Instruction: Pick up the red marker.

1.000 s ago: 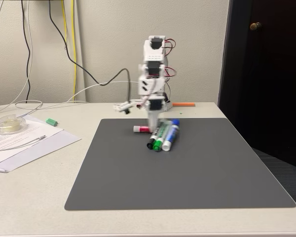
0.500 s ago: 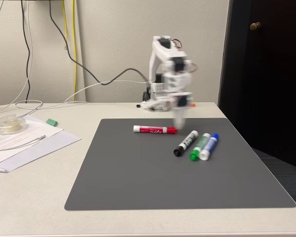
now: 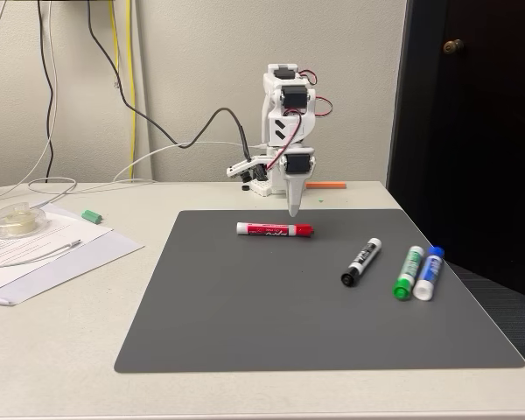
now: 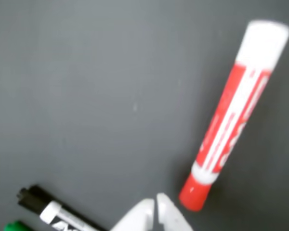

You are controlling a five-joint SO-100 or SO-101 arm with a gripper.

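On the grey rubbery mat [image 3: 245,324] covering the pale counter [image 3: 61,350], the slim red marker with white barrel and red cap [image 3: 275,229] is lying flat just below and left of the white fingers [image 3: 294,213] in the fixed view, cap end nearest them. The fingers are pointing down with tips pressed together, gripping nothing. Well to their right, a black-capped marker [image 3: 361,262], a green-capped marker [image 3: 409,272] and a blue-capped marker [image 3: 429,272] are lying side by side.

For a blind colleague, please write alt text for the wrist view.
A red marker lies on a dark grey mat, red cap nearest the fingertips. The tool, fingertips together, hovers beside that cap at the bottom edge. A black marker shows at bottom left.
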